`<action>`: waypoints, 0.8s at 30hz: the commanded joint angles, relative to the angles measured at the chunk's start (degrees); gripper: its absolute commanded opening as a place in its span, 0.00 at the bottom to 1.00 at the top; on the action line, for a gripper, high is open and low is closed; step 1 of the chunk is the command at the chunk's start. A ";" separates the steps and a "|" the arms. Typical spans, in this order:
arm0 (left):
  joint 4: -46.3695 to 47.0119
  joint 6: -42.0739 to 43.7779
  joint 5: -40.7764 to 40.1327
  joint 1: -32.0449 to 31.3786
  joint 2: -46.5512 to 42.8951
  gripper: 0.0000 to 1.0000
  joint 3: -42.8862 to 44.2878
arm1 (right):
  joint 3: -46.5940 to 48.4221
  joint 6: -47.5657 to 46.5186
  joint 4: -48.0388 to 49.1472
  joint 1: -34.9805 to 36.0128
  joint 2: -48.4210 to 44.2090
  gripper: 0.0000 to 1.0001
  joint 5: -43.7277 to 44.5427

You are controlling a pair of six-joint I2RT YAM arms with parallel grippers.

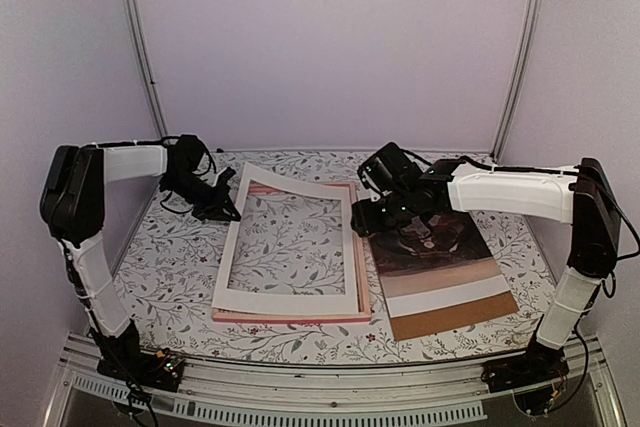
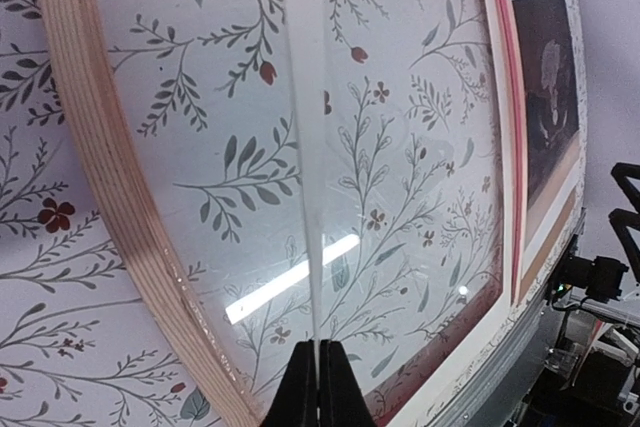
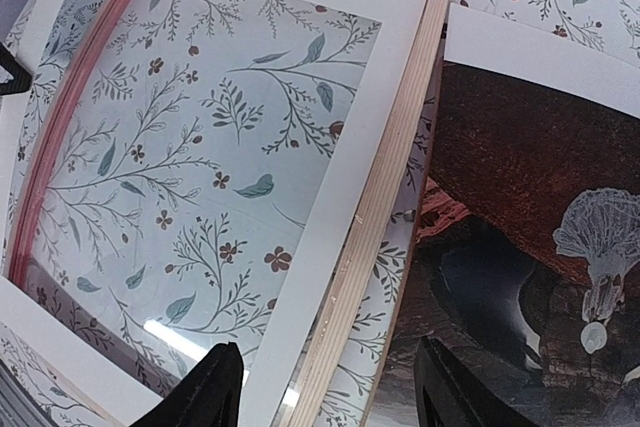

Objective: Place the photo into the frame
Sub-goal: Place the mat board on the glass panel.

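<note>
The frame (image 1: 362,267), thin pink border and pale wooden side (image 3: 385,207), lies flat mid-table with glass in it. A white mat (image 1: 290,302) rests askew on top of it. My left gripper (image 1: 215,202) is shut on the mat's far left edge, which runs edge-on as a thin white sheet (image 2: 305,147) from between the fingertips (image 2: 320,387). The photo (image 1: 445,247), dark reddish-brown with a pale figure (image 3: 600,247), lies right of the frame. My right gripper (image 3: 330,387) hovers open over the frame's right side and the photo's left edge, holding nothing.
A plain brown backing board (image 1: 450,319) lies under the photo and sticks out at its near end. The flowered tablecloth (image 1: 170,277) covers the table. Metal rails (image 1: 300,387) run along the near edge by the arm bases; walls close in on both sides.
</note>
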 commanded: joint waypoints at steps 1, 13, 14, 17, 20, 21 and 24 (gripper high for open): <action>-0.37 0.41 -0.73 0.55 0.89 0.00 1.18 | -0.65 0.22 0.38 -0.66 -1.49 0.62 1.19; 6.38 -4.29 2.02 0.61 -1.02 0.00 -3.59 | -0.48 0.34 0.46 -0.85 -0.63 0.62 0.75; 7.11 -4.73 2.26 0.61 -1.20 0.00 -4.11 | -0.40 0.34 0.56 -0.84 -0.50 0.62 0.69; 8.38 -5.65 2.91 0.60 -1.26 0.00 -4.90 | -0.39 0.34 0.71 -0.85 -0.27 0.63 0.53; 8.49 -5.78 3.01 0.62 -1.13 0.00 -4.72 | -0.47 0.27 0.74 -0.85 -0.09 0.63 0.50; 8.47 -5.77 3.05 0.60 -1.03 0.00 -4.60 | -0.56 0.32 0.74 -0.85 -0.04 0.63 0.45; 8.36 -5.81 3.05 0.53 -0.76 0.00 -4.31 | -0.79 0.34 0.80 -0.85 -0.09 0.63 0.44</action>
